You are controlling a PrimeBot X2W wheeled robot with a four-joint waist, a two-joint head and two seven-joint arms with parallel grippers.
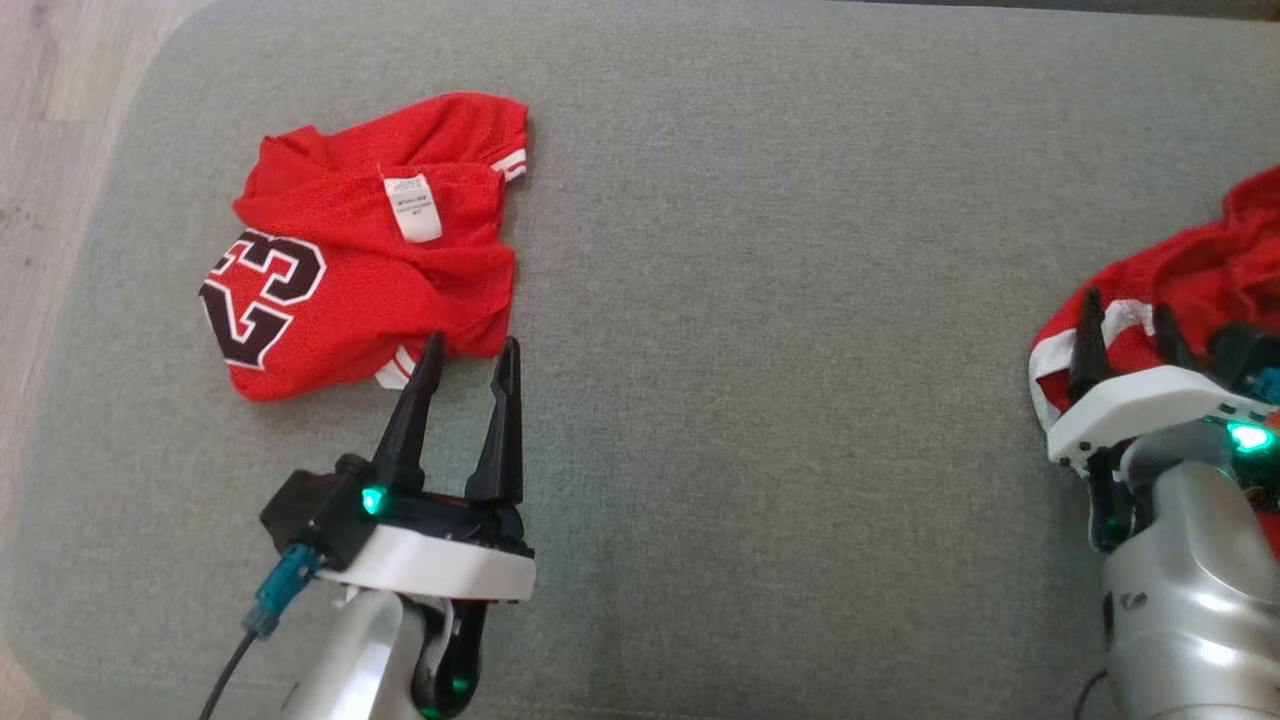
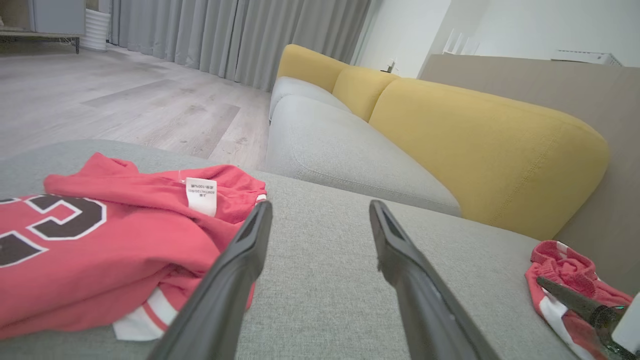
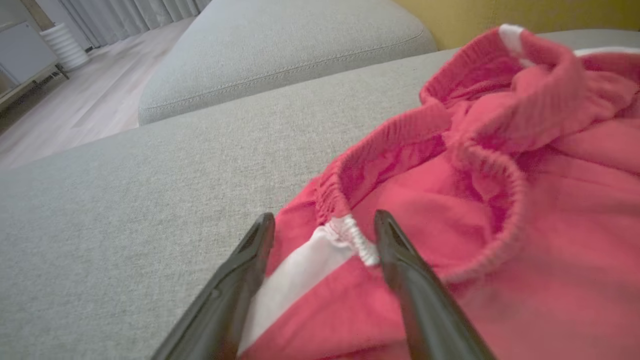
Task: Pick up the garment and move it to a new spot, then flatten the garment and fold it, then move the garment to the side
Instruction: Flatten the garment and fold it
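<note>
Where the head view looks down on the grey cushion, a red jersey with a dark "23" lies bunched at the left end, white label facing up, wood floor past the cushion edge. Left tool sits just below the jersey's lower right corner, jaws wide apart, nothing between them, tips near the hem. Right tool is at the right edge over the red shorts, which are crumpled at the cushion's right end, well apart from the jersey. Left wrist view: own two fingers spread, bare cushion between them, jersey to the left with one finger overlapping its hem; contact cannot be told. Shorts sit far right with a dark finger of the other tool on them; yellow sofa back and grey curtains behind. Right wrist view: fingers spread, empty, straddling the white stripe by the elastic waistband of the shorts; touching or just above, cannot tell.
</note>
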